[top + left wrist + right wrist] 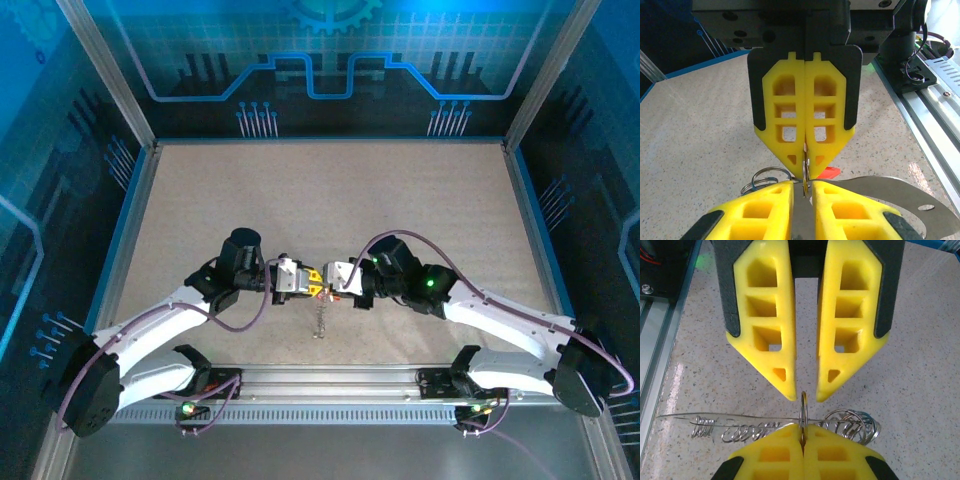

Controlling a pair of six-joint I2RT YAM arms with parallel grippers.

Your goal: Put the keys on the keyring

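Blue circuit-print walls, speckled beige table (pixel 320 200).

Top view: both arms reach in from the near edge. The left gripper (pixel 312 281) and right gripper (pixel 330 288) meet tip to tip near the table's middle. A silvery strand (pixel 320 321) trails from under them toward the near edge. The rest is too small to read here.

Left wrist view: the right gripper faces the lens, fingers pressed flat together. The keyring (pixel 805 167) is nipped edge-on at their very tips. One red key (pixel 829 173) shows just beside the ring, its blade hidden. Loose wire coils (pixel 763 174) lie on the other side. A flat silvery tab (pixel 890 192) with a hole sits low right.

Right wrist view: the left jaws stand narrowly apart, one fingertip on either side of the ring's upper edge, neither seen touching it. The right's own fingers clamp the lower edge.

Judgement: the left looks set to take a second hold.
- Centre the gap on the wire and close square, so the ring does not twist out of the right's pinch.
- Grip away from the split, leaving room to feed the key.
- Keep the right firm throughout.
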